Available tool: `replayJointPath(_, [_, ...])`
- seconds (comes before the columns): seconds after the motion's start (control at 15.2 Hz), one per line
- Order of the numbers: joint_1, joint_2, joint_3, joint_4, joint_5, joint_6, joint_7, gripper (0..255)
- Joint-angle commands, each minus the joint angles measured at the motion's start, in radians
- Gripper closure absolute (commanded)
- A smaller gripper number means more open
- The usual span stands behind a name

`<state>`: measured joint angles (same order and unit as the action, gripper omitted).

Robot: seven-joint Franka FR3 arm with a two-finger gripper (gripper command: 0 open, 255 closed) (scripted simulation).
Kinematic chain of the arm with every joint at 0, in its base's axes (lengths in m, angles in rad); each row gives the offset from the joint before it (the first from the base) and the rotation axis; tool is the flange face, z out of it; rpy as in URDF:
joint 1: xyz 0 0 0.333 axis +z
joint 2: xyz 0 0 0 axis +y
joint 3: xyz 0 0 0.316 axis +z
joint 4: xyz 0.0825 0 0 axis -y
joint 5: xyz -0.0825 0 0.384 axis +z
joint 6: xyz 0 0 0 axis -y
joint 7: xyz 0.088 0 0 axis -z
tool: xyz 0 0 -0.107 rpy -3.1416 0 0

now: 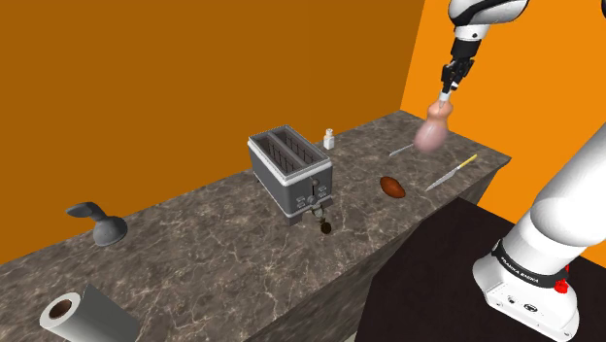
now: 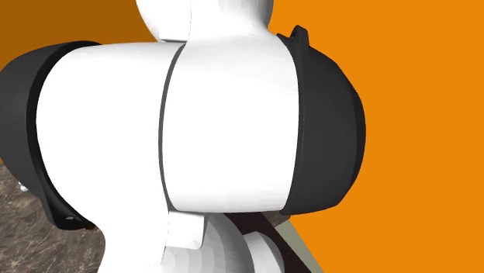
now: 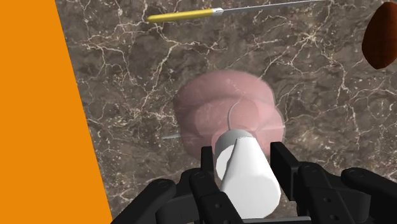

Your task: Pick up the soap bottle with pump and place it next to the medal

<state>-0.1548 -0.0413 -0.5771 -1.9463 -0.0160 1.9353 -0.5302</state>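
My black gripper [image 1: 447, 91] hangs high over the far right end of the marble counter [image 1: 223, 257], shut on the white pump of a pink soap bottle [image 1: 433, 128]. The bottle dangles below the fingers, clear of the counter. In the wrist view the white pump [image 3: 247, 173] is clasped between the two fingers of the gripper [image 3: 243, 156], and the pink soap bottle [image 3: 219, 111] body shows beyond it above the marble. The small dark medal [image 1: 323, 226] lies on the counter just in front of the toaster [image 1: 291, 171], well to the shoulder view's left of the bottle.
Under the gripper lie a yellow-handled knife [image 1: 453, 173] and a thin utensil [image 1: 401, 149]. A brown oval lump [image 1: 391, 187] sits between knife and toaster, a small shaker [image 1: 329, 139] behind. A grey scoop-like object [image 1: 99, 225] and paper roll [image 1: 83, 314] lie at left. The arm [image 2: 225, 124] blocks the second exterior view.
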Motion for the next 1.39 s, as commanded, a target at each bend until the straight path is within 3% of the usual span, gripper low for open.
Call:
replayJointPath(0.0, [0.001,-0.008,0.001,0.023,-0.004,-0.029,0.003,255])
replayJointPath(1.12, [0.003,-0.004,0.003,0.249,-0.001,-0.252,0.002,255])
replayJointPath(1.32, [0.038,-0.087,0.053,0.167,-0.043,-0.242,0.094,255])
